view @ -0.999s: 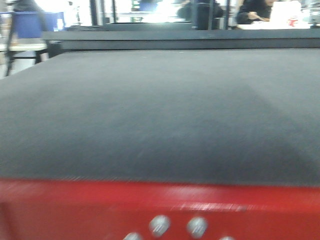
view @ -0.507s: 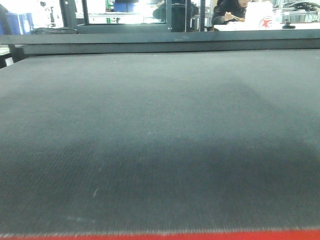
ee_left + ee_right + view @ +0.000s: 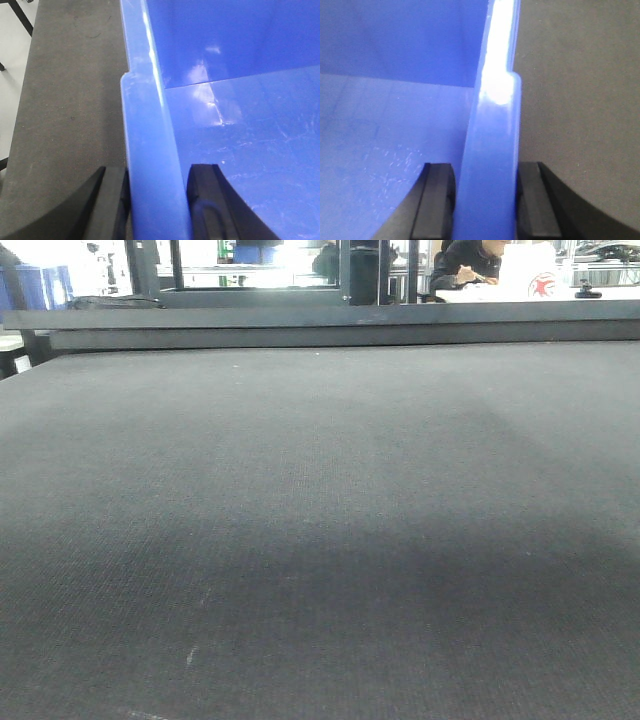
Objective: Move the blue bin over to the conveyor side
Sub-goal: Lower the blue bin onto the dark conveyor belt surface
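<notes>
Left wrist view: the left end effector (image 3: 156, 197) is pinched onto the thickened rim of the blue bin (image 3: 240, 125), 1 finger inside and 1 outside. The dark conveyor belt (image 3: 70, 100) lies just beside the wall. The glossy plastic looks stiff and, since it seems empty, light, but slippery, so the rim lip is the sensible hold.

Right wrist view: the right end effector (image 3: 485, 200) clamps the opposite rim the same way. 2 matched grips should keep the wide bin level.

Front view: the belt fills the frame and the bin is unseen. The red strip that edged the bottom 0.5 s ago is now out of view.
</notes>
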`<state>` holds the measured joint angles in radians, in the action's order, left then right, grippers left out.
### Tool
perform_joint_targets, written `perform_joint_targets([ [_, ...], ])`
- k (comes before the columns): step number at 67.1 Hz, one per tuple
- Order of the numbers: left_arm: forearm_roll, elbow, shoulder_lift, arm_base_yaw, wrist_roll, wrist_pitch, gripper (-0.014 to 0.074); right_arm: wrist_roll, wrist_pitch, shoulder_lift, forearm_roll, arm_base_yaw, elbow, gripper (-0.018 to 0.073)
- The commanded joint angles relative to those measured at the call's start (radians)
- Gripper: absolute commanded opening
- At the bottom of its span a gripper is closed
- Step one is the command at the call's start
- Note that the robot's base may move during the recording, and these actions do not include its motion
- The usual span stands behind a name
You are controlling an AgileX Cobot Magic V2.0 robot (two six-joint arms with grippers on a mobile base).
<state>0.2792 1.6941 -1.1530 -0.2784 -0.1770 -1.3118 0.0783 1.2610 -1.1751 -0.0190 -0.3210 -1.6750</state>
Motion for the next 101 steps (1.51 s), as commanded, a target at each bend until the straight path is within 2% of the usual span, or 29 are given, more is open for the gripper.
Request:
perform_joint_targets([
  [1, 0.027, 0.022, 0.014, -0.006, 0.011, 0.091, -0.0017, -0.022, -0.102, 0.018, -0.005, -0.001, -0.02, -0.0077],
  [64, 0.027, 0.022, 0.014, -0.006, 0.011, 0.091, -0.0017, -0.022, -0.105, 0.018, -0.002, -0.001, -0.02, -0.0077],
  [81, 0.027, 0.022, -0.114, -0.006, 0.011, 0.127, -0.0017, -0.018, -0.17, -0.046, 0.006, -0.001, -0.02, -0.0077],
  [89, -0.008, 0.022, -0.201, 0.02, 0.011, 0.175, -0.0017, -0.018, -0.166, -0.129, 0.006, -0.001, -0.02, -0.0077],
  [96, -0.061, 0.022, -0.271, 0.067, 0.011, 0.206, -0.0017, -0.016, -0.169, -0.207, 0.006, -0.001, -0.02, -0.0077],
  [101, -0.068, 0.022, -0.314, 0.092, 0.011, 0.232, -0.0017, -0.016, -0.181, -0.27, 0.006, -0.001, -0.02, -0.0077],
])
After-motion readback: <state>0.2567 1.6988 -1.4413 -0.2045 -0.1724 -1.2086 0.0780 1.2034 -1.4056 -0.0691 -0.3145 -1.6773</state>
